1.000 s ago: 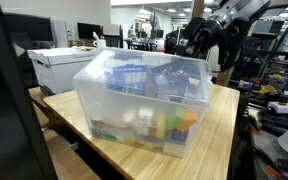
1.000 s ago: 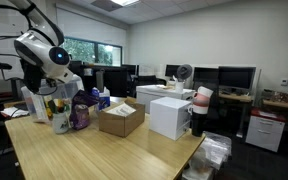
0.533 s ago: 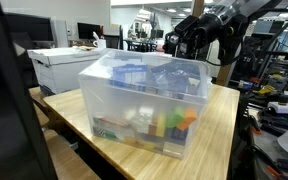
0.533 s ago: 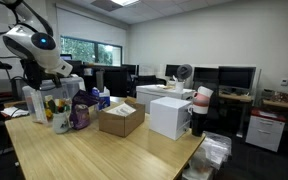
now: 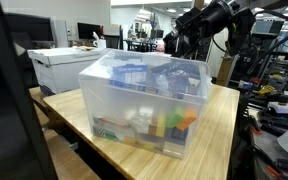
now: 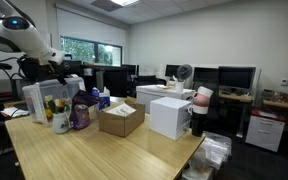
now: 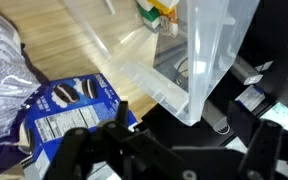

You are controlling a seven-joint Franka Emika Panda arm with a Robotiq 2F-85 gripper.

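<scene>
While gripper (image 7: 169,152) hangs well above table, fingers spread wide, nothing between them. Nearest item is blue Oreo cookie packet (image 7: 69,108), upright on wooden tabletop (image 7: 74,55), 9 o'clock in wrist view. Clear plastic bin (image 7: 199,60) just beside, at packet's 2 o'clock. Crinkled purple-white foil bag (image 7: 4,75) at its 10 o'clock; touching or overlapping, can't tell. Packet likely light, film slippery, cookies fragile. You'd best pinch across short width, mid-length, gentle squeeze.

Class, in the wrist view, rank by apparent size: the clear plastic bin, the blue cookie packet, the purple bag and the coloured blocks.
Largest: clear plastic bin.
Next: purple bag and blue cookie packet. They look alike and both are partly out of sight, so unranked.
Smallest: coloured blocks, though farther from the camera.
</scene>
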